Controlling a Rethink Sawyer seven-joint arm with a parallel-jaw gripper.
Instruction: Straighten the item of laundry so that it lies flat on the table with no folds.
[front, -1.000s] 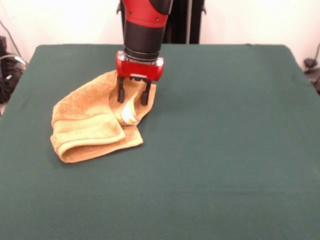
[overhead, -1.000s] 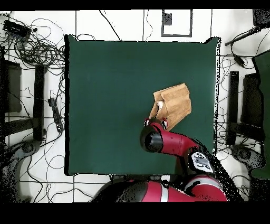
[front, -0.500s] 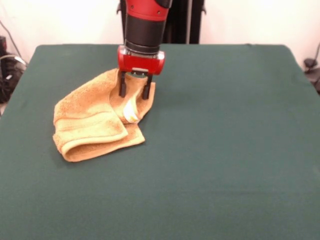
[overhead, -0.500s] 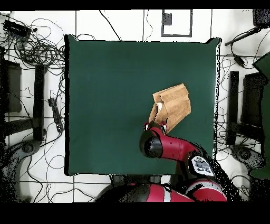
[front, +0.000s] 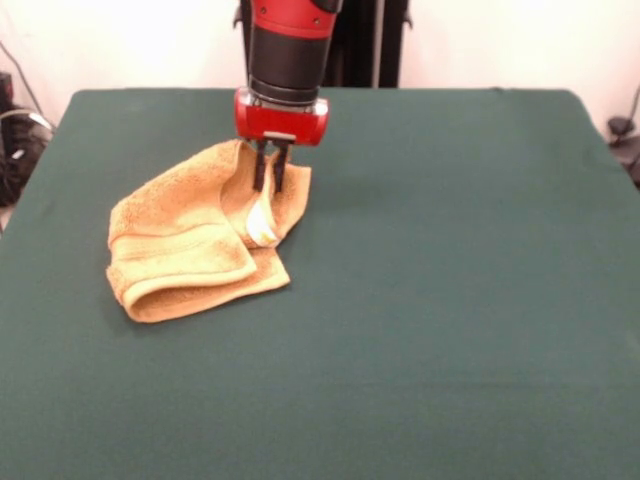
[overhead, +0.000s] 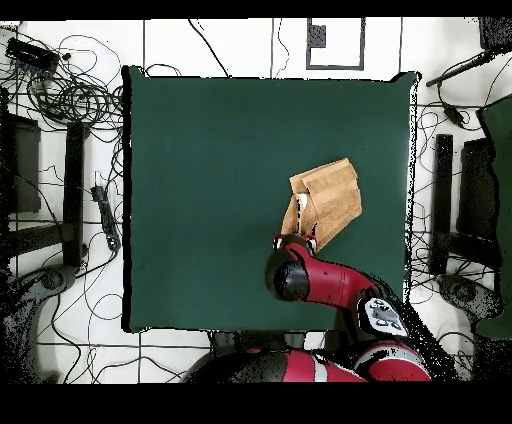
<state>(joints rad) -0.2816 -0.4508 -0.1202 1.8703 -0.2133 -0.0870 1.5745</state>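
Table (front: 450, 300) filled most of the front view, dark green cloth, also the big green rectangle in the middle of the overhead view (overhead: 200, 180). Arm (front: 288, 50) came down from the top edge of the front view, left of centre, red and black; in the overhead view it ran in from the bottom right (overhead: 330, 285), with the wrist at the table's lower right. Towel (front: 190, 240) sat in the left-centre of the front view, orange-tan, folded and bunched, not flat: a doubled-over fold with a border band along its lower left, a raised flap at its upper right. In the overhead view it was right of centre (overhead: 330, 195), just above the wrist. Gripper (front: 270, 183) was over the towel's upper right corner in the front view, red block above two black fingers (front: 260, 172). Jaws were drawn close together, pinching the raised flap of towel between them. White label (front: 260, 222) showed directly below the fingertips, on the towel's right edge; a pale patch showed at the same corner in the overhead view (overhead: 304, 210). Cables (overhead: 60, 90) lay on the floor in the upper left of the overhead view, right up to the table's left edge.
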